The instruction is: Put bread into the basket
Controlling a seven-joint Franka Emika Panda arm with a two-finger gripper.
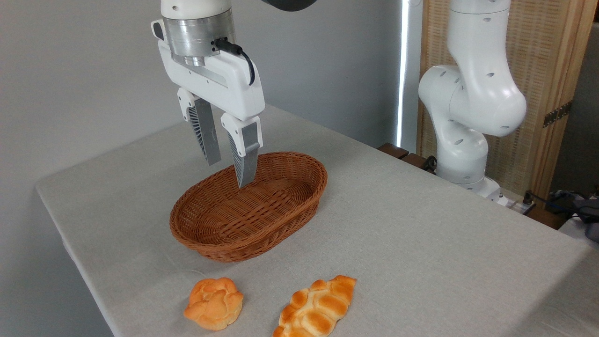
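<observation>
Bread (pixel 214 303), a knotted round bun that looks light, soft and easily crushed, lies below and well nearer the camera than the empty, parted gripper (pixel 229 174) hovering over the wicker basket (pixel 224 234); best pinched gently across its sides.

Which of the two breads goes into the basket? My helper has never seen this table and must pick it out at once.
Start at the oval wicker basket in the middle of the grey table, then look at the table's near edge, where two breads lie. Take the left one, the bun: small, round and lumpy, unlike the longer braided loaf to its right.
</observation>
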